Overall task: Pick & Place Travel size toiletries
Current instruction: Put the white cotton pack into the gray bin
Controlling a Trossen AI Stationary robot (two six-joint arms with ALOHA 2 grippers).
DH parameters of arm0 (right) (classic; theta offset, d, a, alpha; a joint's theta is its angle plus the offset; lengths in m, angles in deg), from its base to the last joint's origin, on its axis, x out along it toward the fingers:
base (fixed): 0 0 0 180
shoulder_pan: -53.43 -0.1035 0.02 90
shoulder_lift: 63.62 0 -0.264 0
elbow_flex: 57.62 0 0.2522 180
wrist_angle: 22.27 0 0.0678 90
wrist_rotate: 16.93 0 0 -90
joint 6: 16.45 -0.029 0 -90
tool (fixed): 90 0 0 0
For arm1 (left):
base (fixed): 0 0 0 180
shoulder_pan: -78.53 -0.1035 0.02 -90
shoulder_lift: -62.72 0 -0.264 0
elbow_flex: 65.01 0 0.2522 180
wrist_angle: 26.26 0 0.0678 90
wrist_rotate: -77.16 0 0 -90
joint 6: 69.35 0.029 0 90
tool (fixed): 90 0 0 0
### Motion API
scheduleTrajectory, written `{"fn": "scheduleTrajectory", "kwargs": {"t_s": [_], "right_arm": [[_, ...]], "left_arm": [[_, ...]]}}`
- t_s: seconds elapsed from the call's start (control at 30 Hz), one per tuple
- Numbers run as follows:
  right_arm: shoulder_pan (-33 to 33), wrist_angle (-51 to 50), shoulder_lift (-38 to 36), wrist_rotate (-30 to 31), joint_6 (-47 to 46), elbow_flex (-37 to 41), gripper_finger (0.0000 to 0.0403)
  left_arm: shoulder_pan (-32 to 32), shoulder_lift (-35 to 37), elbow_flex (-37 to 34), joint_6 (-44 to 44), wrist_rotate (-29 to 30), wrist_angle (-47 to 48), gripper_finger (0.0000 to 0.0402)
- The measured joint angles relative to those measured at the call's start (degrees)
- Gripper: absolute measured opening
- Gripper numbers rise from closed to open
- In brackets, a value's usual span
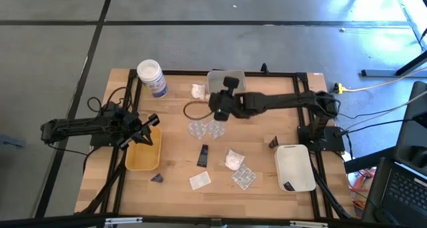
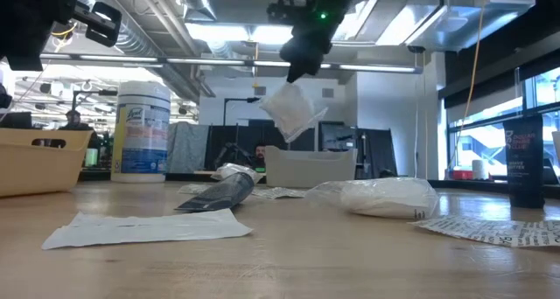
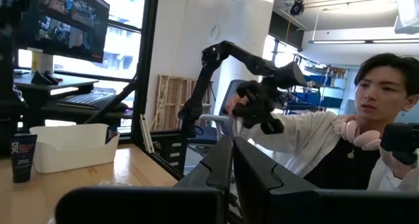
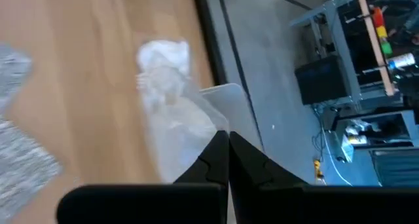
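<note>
Surroundings: a wooden table [image 1: 180, 168] carries a big white jar [image 1: 151, 77] with a blue label at the far left, a yellow tray [image 1: 142, 159] at the near left, a clear tray [image 1: 225, 81] at the far edge and a white tray [image 1: 295, 167] at the right.
Loose items: a white lumpy packet [image 1: 197, 91] lies beside the clear tray; flat printed sachets [image 1: 205, 129] sit mid-table; a dark tube [image 1: 203, 155], a flat white sachet [image 1: 200, 181] and another lumpy packet [image 1: 233, 160] lie nearer the front.
Right arm: reaches across from the right, its right gripper [image 2: 293, 74] raised above the table near the clear tray.
Right pincer: clenched on a clear crinkly packet [image 2: 290, 109], which hangs tilted in the air.
Left arm: left gripper [image 1: 148, 123] hangs over the yellow tray's far rim, fingers pressed together, holding nothing.
Beyond table: a person [image 3: 366, 139] sits behind the frame.
</note>
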Motion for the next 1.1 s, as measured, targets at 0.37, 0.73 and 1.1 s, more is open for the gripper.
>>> {"fn": "scheduleTrajectory", "kwargs": {"t_s": [0.37, 0.73, 1.1], "right_arm": [[11.49, 0.27, 0.0, -5.1, 0.75, -0.52, 0.0001], [18.19, 0.63, 0.94, -12.17, -2.06, -0.52, 0.0], [19.93, 0.54, 7.45, -15.32, -1.84, -0.52, 0.0]], "left_arm": [[0.0, 0.0, 0.0, -0.01, 0.0, 0.0, 0.0011], [0.0, -0.01, -0.01, -0.01, 0.02, 0.0, 0.0011], [0.0, -0.01, -0.01, -0.01, 0.01, 0.0, 0.0011]]}}
